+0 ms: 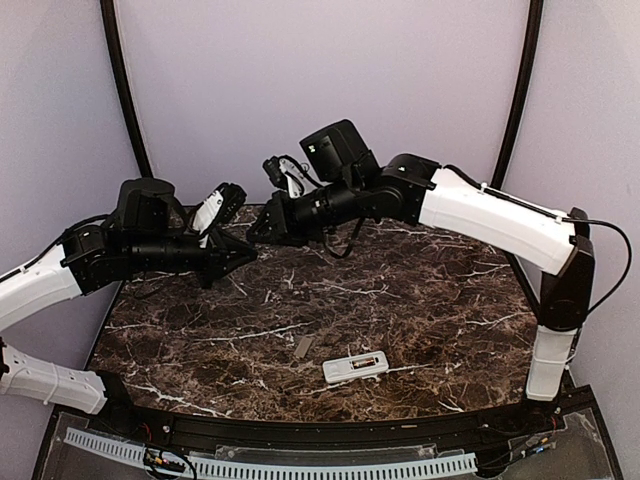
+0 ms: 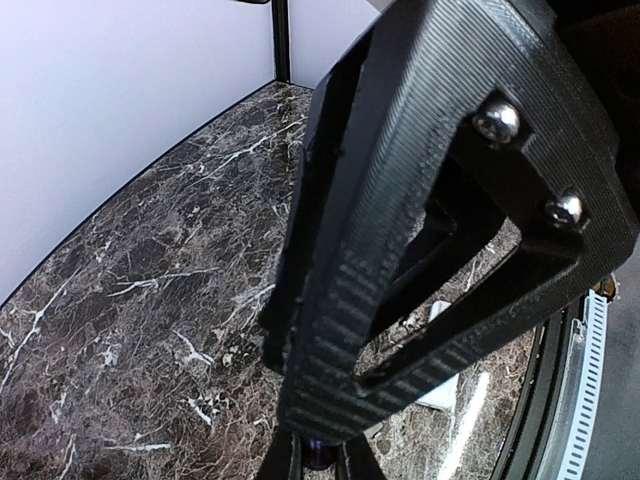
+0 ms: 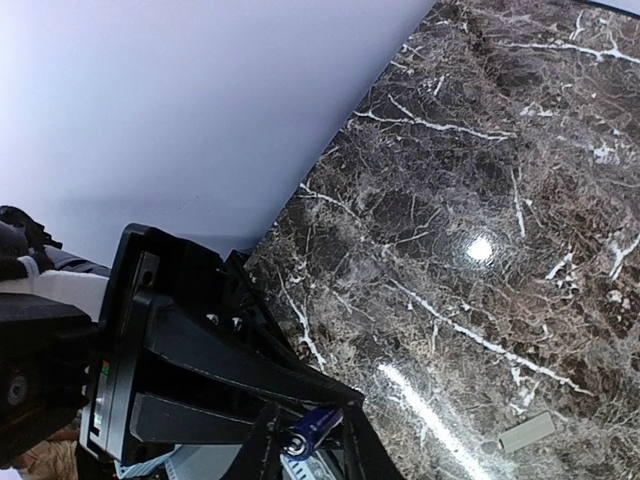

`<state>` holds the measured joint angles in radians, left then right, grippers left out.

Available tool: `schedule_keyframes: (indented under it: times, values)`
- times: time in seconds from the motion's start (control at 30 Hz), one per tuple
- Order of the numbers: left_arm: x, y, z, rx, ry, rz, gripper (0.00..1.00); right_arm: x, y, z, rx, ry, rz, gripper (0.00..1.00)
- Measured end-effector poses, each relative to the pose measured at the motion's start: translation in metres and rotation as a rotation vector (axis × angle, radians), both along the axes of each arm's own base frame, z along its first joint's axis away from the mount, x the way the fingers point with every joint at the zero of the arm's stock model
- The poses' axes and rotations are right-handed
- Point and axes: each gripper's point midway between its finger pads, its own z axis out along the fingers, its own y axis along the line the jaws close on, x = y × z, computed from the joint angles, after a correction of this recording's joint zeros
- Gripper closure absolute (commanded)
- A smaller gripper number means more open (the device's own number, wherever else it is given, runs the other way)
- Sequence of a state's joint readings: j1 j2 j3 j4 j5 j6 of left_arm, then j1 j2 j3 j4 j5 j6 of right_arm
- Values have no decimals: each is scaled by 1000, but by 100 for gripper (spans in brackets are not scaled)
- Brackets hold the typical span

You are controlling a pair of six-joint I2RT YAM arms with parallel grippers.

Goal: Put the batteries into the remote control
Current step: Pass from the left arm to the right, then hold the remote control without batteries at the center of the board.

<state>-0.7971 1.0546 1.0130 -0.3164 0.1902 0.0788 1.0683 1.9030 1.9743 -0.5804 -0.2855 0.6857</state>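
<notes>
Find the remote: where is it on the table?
In the top view, the remote lies near the front edge of the table, slightly right of centre, with the grey cover just to its left.

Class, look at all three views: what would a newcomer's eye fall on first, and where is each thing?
The left claw and the right claw meet almost tip to tip above the far left of the dark marble table. In the right wrist view, a bluish-purple battery sits between the right claw's fingers. The white remote control lies near the front edge, with a small grey cover beside it.
</notes>
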Motion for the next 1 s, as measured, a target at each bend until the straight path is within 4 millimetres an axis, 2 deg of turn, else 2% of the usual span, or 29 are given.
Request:
schedule_keyframes:
  times: [0.13,0.4,0.47,0.5,0.57,0.7,0.8,1.0]
  values:
    - [1,0,-4,14,5,3,100,2,-1,-3,-16,-13,-5,99]
    - [5,-1,-13,38,22,10,100,4,-5,-13,-32,-11,-2,100]
    - [4,-3,-16,44,32,3,70,3,-9,-18,-27,1,-3,100]
    - [3,-5,-18,44,39,-7,48,3,-11,-19,-23,7,-1,100]
    - [1,-8,-18,40,43,-24,30,0,-18,-23,-25,25,0,100]
    - [-3,-13,-12,4,52,-54,20,0,-33,-32,-41,51,-19,100]
    - [-7,-14,-5,-27,52,-62,18,2,-51,-41,-56,72,-45,100]
    - [-13,-4,5,-80,44,-31,14,13,-99,-66,-104,117,-126,100]
